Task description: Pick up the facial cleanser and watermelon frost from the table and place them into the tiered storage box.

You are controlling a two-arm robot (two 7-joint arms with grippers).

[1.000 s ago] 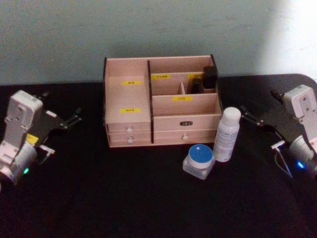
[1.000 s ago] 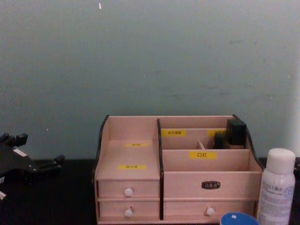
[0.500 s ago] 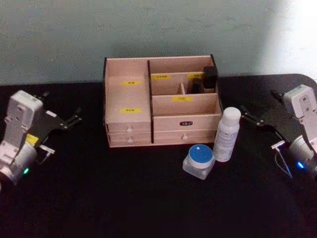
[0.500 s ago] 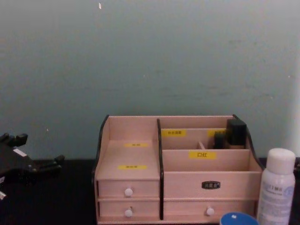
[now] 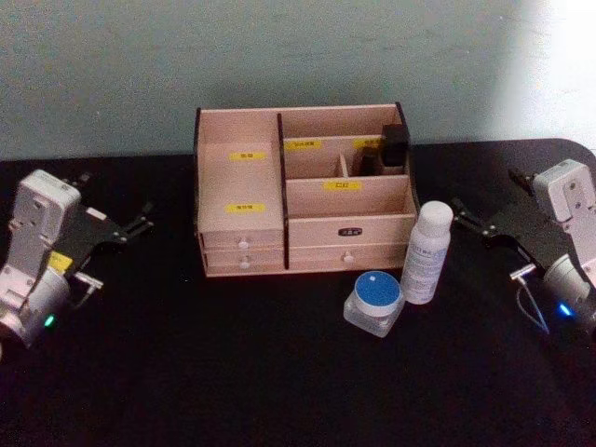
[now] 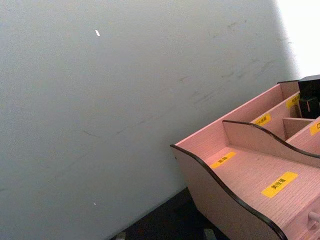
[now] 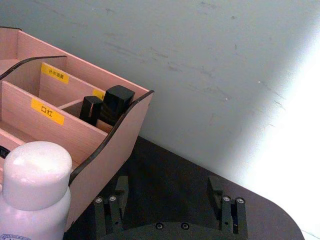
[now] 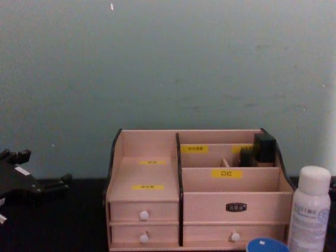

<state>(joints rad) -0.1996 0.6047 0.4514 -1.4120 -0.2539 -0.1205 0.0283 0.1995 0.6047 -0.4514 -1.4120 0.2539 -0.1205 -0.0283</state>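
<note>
The tiered storage box (image 5: 349, 228) stands at the table's back middle, its light wood front (image 8: 210, 202) facing me. Just right of its front corner stands a tall white capped bottle (image 5: 426, 253), and a squat jar with a blue lid (image 5: 374, 303) sits in front of that. Their labels are too small to tell cleanser from watermelon frost. My right gripper (image 5: 459, 214) hovers open a little right of the bottle (image 7: 35, 200), nothing between its fingers (image 7: 115, 200). Far left of the box, my left gripper (image 5: 144, 216) is open and empty.
Two dark items (image 5: 391, 149) stand in the box's back right compartment. The black table (image 5: 233, 372) has free room in front and on both sides. A plain grey-green wall (image 8: 168, 63) rises right behind the box.
</note>
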